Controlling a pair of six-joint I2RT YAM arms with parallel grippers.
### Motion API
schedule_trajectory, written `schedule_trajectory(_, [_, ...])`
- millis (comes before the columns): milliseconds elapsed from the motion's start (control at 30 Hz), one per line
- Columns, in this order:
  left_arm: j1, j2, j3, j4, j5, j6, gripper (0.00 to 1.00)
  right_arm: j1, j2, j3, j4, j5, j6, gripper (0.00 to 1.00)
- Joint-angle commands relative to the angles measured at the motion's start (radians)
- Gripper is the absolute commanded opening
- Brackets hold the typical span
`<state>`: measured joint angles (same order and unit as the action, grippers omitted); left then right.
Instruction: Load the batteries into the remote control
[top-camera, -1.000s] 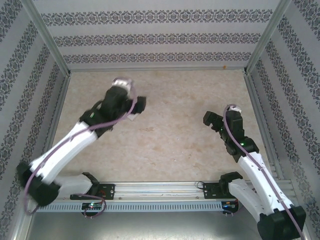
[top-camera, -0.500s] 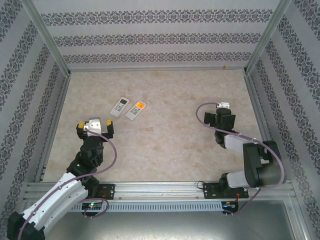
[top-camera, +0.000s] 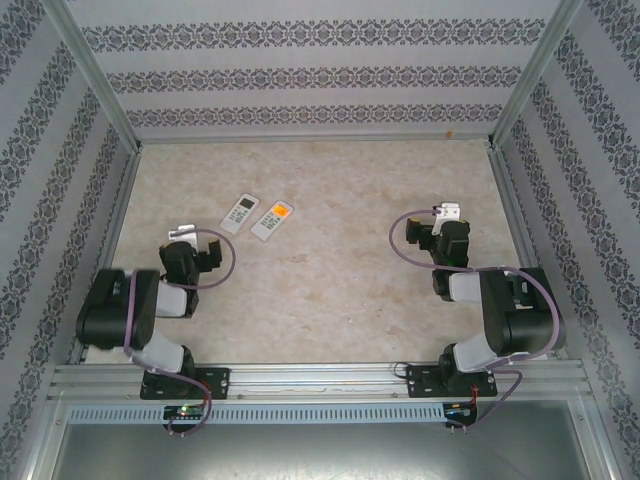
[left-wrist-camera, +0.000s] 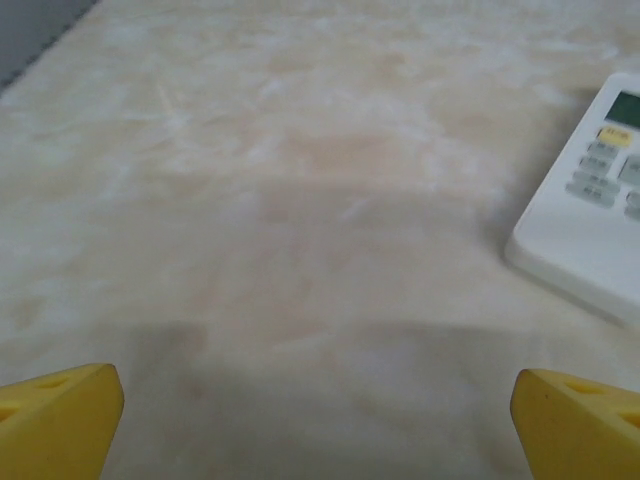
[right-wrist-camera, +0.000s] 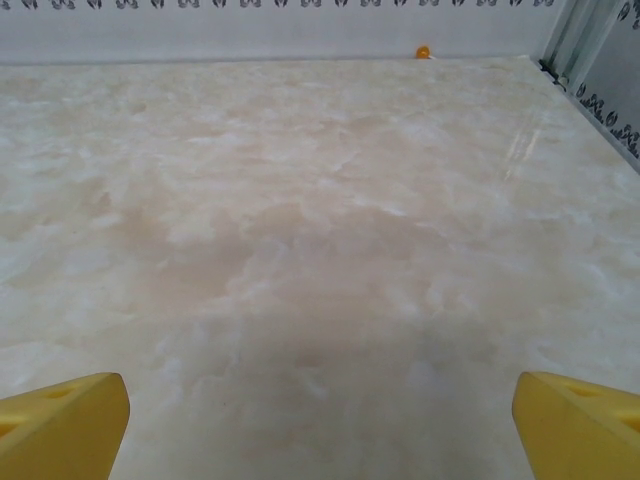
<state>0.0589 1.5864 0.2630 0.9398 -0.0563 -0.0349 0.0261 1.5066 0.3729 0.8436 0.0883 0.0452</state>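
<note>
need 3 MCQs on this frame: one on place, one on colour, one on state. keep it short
1. Where on the table do the remotes lie?
A. left of centre, in the far half
B. against the right wall
C. between the arm bases

2. What colour is the patch on the remote nearer table centre?
A. blue
B. orange
C. green

3. What state is the left claw in?
A. shut on a remote
B. shut on nothing
C. open, holding nothing

Answers:
1 A: the top view shows both side by side, left of the middle and beyond the left arm.
2 B: its far end carries an orange patch.
3 C: the left wrist view shows the yellow fingertips wide apart with bare table between them.
</note>
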Motion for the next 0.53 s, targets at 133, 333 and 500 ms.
schedule_trajectory(133, [0.015, -0.028, 0.043, 0.098, 0.113, -0.044, 1.0, 0.001, -0.001, 0.012, 0.043, -0.005, -0.012, 0.98])
schedule_trajectory(333, [0.008, 0.004, 0.114, 0.026, 0.28, 0.032, 1.0, 0.008, 0.003, 0.015, 0.042, 0.006, -0.02, 0.98])
schedule_trajectory(500, [0.007, 0.0, 0.116, 0.013, 0.287, 0.035, 1.0, 0.008, -0.003, 0.006, 0.053, 0.0, -0.021, 0.98])
